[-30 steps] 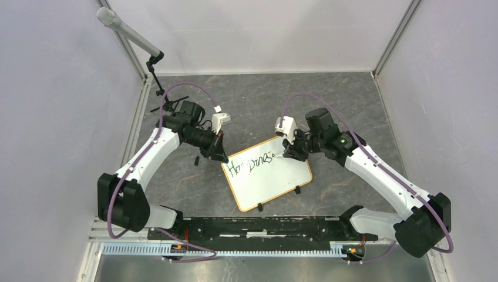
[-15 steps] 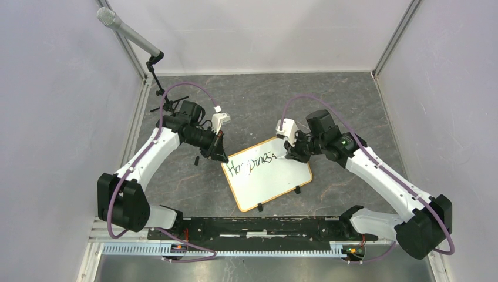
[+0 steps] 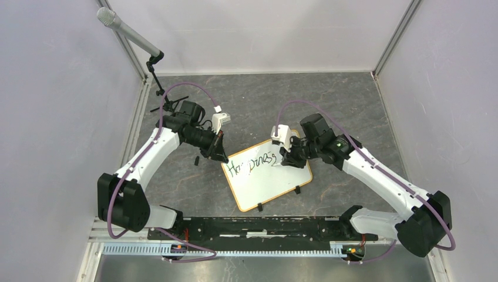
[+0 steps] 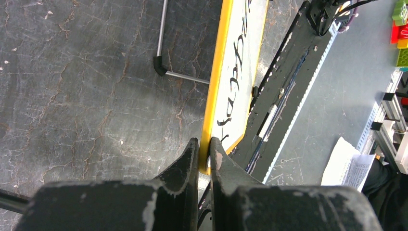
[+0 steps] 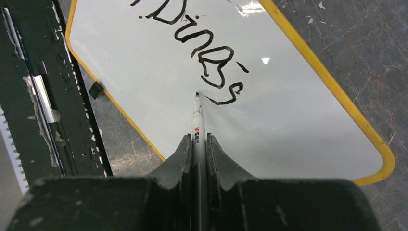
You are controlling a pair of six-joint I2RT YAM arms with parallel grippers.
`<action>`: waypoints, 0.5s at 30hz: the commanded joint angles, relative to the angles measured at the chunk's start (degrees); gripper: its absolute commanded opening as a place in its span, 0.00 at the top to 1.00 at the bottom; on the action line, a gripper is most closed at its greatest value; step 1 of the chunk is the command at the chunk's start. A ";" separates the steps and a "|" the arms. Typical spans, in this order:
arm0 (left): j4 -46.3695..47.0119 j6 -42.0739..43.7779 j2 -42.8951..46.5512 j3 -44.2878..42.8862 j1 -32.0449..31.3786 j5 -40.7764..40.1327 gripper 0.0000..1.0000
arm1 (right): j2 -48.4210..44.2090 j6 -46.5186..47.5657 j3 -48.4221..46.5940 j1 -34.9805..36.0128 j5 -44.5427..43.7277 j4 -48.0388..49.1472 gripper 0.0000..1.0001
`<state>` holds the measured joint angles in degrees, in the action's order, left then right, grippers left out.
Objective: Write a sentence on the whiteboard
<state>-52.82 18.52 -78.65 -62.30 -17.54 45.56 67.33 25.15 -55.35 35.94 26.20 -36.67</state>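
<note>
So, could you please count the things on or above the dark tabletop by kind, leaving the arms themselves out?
whiteboard: 1
marker: 1
microphone on its stand: 1
small black object: 1
Total: 4

microphone (image 3: 126, 32) on stand (image 3: 157, 79), far-left corner

I record that my right gripper (image 3: 285, 157) has moved a little nearer over the whiteboard (image 3: 270, 183) in the last second. The sentence (image 5: 207, 53) has gained a closing curl. The marker (image 5: 197, 118) tip now stands just beside that stroke.
</note>
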 commanded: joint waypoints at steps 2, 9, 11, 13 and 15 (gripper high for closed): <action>-1.76 0.20 -1.63 1.13 -2.24 -2.50 0.98 | -1.36 -0.45 -2.63 0.36 4.47 1.03 1.00; -1.83 0.28 -1.91 1.04 -2.24 -2.24 0.98 | -4.36 -0.11 -0.46 1.91 9.32 1.83 1.00; -1.76 0.28 -2.03 0.96 -2.22 -2.28 0.98 | -4.60 -0.31 0.44 3.65 8.59 2.78 1.00; -1.79 0.24 -2.12 0.87 -2.24 -2.23 0.98 | -4.69 -0.62 1.25 6.01 6.96 4.25 1.00; -1.79 0.28 -2.21 0.80 -2.24 -2.23 0.98 | -5.07 -1.26 2.16 8.90 5.55 6.36 1.00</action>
<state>-52.84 18.52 -78.72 -62.35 -17.54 45.58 63.42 24.95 -54.89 40.62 32.69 -34.98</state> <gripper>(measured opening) 0.149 0.160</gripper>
